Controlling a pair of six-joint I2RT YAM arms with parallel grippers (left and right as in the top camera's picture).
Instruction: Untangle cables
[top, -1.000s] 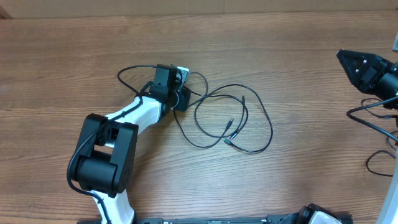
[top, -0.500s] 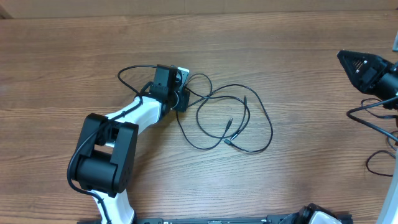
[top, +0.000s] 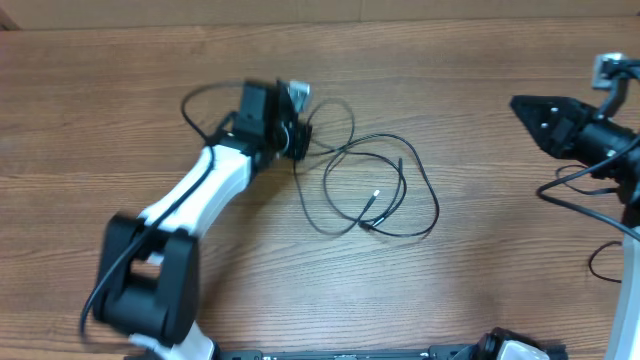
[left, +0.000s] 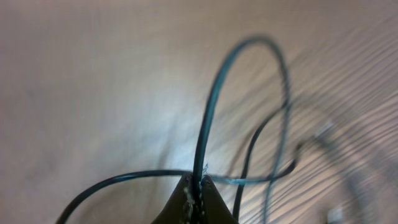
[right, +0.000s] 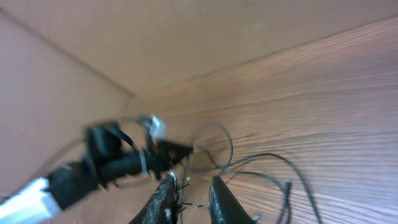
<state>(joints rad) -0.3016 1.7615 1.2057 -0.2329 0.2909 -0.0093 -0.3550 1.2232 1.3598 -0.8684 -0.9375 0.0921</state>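
**Inspector:** Where are the cables (top: 385, 190) lying, and who is holding them?

**Assessor:** They are lying mid-table (top: 450, 60) in loose, overlapping loops. One strand is running into the left gripper (top: 296, 132), whose fingers are clamping together on it. The wrist view is showing the cord standing straight out of the closed tips. The right gripper (top: 522, 104) is hovering at the far right, well apart from the cables, with its fingers slightly apart and nothing between them.

**Inspector:** What is the step in hand calling for?

**Assessor:** I am judging it a draw-out of the pinched strand. It is wanting a slow, steady pull away from the loops, with an eye on the crossings just beside the left gripper. A hard pull is risking a tightened knot there. I am recommending that the right gripper take a different strand near the plug ends (top: 371, 197), so that the pile is not dragging along whole.
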